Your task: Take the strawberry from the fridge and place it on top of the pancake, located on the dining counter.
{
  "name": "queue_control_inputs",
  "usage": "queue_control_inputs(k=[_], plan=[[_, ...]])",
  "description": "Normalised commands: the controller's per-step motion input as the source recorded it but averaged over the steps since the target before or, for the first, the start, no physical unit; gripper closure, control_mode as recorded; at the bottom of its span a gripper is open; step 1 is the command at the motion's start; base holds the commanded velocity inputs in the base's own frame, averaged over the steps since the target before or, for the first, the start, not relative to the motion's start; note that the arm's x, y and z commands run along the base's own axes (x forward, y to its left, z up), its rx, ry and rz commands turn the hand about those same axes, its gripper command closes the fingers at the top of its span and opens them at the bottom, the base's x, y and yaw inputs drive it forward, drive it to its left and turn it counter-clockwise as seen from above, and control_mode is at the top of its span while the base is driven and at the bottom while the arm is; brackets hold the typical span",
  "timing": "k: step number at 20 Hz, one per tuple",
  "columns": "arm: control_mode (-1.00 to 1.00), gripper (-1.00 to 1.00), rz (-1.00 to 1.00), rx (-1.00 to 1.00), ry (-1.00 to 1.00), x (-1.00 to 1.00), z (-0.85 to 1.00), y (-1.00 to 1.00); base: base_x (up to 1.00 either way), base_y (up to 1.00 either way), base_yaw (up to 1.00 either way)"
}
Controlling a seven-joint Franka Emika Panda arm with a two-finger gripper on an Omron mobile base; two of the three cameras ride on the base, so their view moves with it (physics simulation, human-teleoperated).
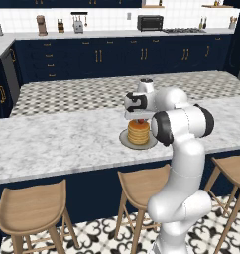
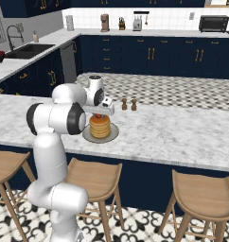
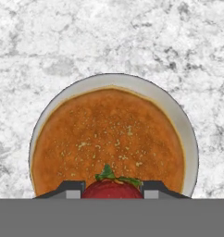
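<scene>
No readable text, label, brand, number or sign anywhere: none on the toaster oven [image 1: 150, 22], none on the other small appliances beside it on the back counter [image 1: 117, 33].

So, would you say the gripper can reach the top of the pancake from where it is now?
Probably yes. The gripper, shut on the strawberry, hangs right over the pancake on its plate, and nothing lies between them. The dining counter behind the plate holds two small brown shakers.
</scene>
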Motion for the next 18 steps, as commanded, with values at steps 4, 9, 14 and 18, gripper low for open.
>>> queue_control_inputs(k=[4,9,14,18], plan=[[-1.0,1.0,0.0,0.0,0.0,0.0,-0.21,0.0,0.0,0.0,0.0],[-1.0,1.0,0.0,0.0,0.0,0.0,0.0,0.0,0.0,0.0,0.0],[-1.0,-1.0,0.0,0.0,0.0,-0.02,0.0,0.0,0.0,0.0,0.0],[-1.0,-1.0,0.0,0.0,0.0,-0.01,0.0,0.0,0.0,0.0,0.0]])
